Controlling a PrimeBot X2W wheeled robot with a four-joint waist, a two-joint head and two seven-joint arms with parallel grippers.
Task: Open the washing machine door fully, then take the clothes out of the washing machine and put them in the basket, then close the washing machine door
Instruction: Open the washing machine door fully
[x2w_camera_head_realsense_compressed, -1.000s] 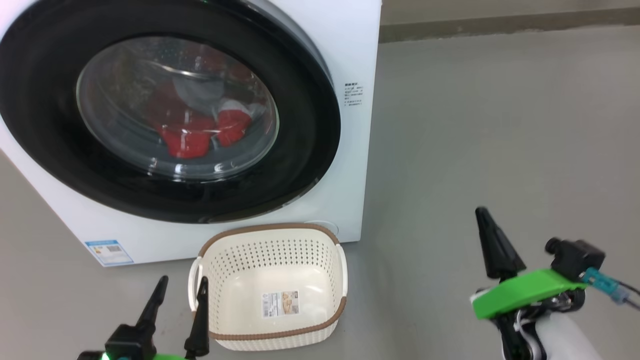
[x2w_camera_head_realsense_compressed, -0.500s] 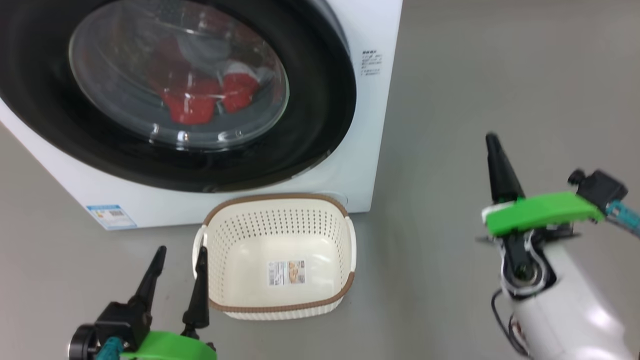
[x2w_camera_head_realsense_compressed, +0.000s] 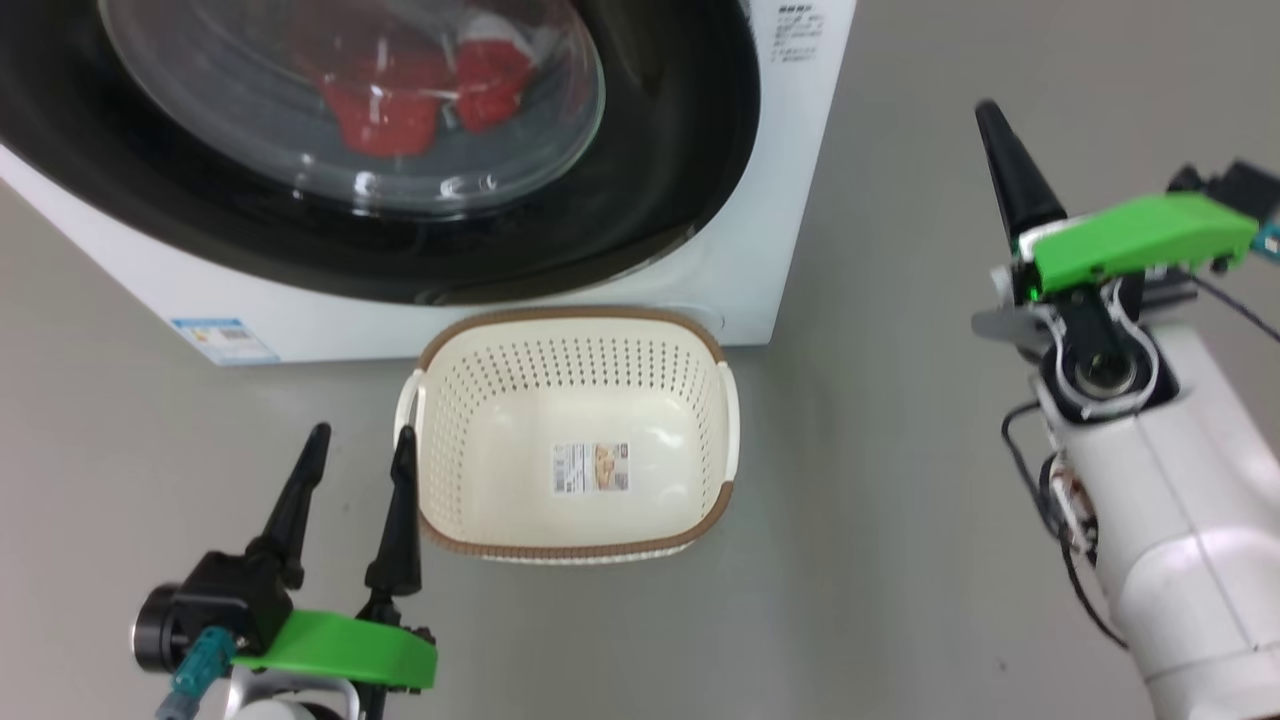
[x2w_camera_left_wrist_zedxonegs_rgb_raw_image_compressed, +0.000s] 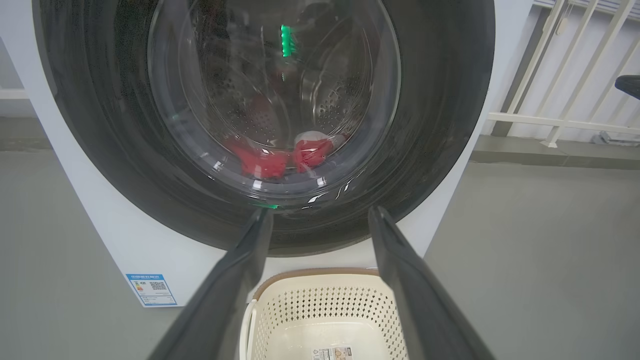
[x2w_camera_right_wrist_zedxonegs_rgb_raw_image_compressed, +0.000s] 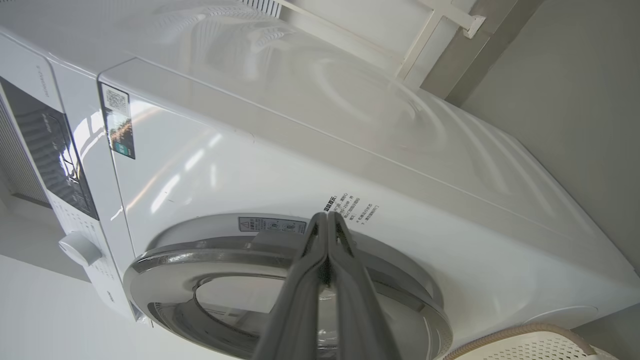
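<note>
The white washing machine (x2w_camera_head_realsense_compressed: 790, 200) fills the head view's upper left. The washing machine door (x2w_camera_head_realsense_compressed: 680, 150), with its black rim and glass bowl, lies against the front. Red clothes (x2w_camera_head_realsense_compressed: 400, 105) show through the glass and lie low in the drum (x2w_camera_left_wrist_zedxonegs_rgb_raw_image_compressed: 265, 160). The basket (x2w_camera_head_realsense_compressed: 570, 316) stands empty on the floor just before the machine. My left gripper (x2w_camera_head_realsense_compressed: 361, 432) is open beside the basket's left handle and points at the door (x2w_camera_left_wrist_zedxonegs_rgb_raw_image_compressed: 430, 125). My right gripper (x2w_camera_head_realsense_compressed: 990, 110) is shut on nothing, raised to the right of the machine. Its tip (x2w_camera_right_wrist_zedxonegs_rgb_raw_image_compressed: 327, 216) aims at the printed text by the door's right rim.
Grey floor (x2w_camera_head_realsense_compressed: 900, 400) stretches to the right of the machine and the basket. A blue sticker (x2w_camera_head_realsense_compressed: 222, 340) marks the machine's lower left corner. The control panel has a round knob (x2w_camera_right_wrist_zedxonegs_rgb_raw_image_compressed: 80, 247). A white railing (x2w_camera_left_wrist_zedxonegs_rgb_raw_image_compressed: 550, 115) stands behind on the right.
The head camera has tilted down, so machine and basket sit higher in the picture. My right gripper has risen and reached forward toward the machine, still shut. The left gripper has kept its place.
</note>
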